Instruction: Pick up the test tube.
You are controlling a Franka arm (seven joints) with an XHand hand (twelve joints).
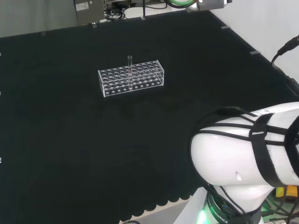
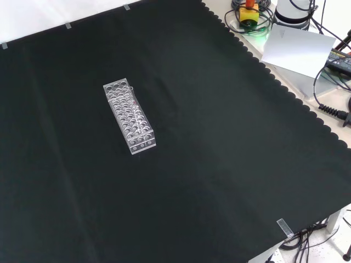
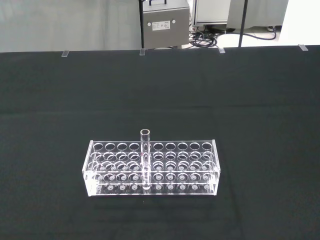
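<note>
On the black cloth that covers the tabletop [image 1: 70,140] we see a clear plastic test tube rack [image 1: 132,78], a long rectangular block with rows of round holes in its top plate. From the head view it lies a little left of the middle and toward the far part of the cloth, its long side running roughly across the view. From the front view the same rack [image 2: 129,115] stands left of centre with its long side running away from the camera, one short end nearer to us.

One clear glass test tube [image 1: 130,63] stands upright in the rack, its open mouth rising well above the top plate. In the head view we place it in the near row of holes, about midway along the rack's length. In the wrist view the tube [image 3: 145,157] is plain against the rack [image 3: 151,167]: it stands straight, its rim above the top plate and its lower part passing down through the plates. In that view it sits a little off the middle of the rack's length, and every other hole we can make out holds nothing. In the front view the tube is too faint against the clear plastic for us to pick out with any confidence.

At the right of the head view we see the arm's big white link [image 1: 247,154] wrapped in black cable, well apart from the rack. We cannot tell how the hand's fingers stand.
</note>
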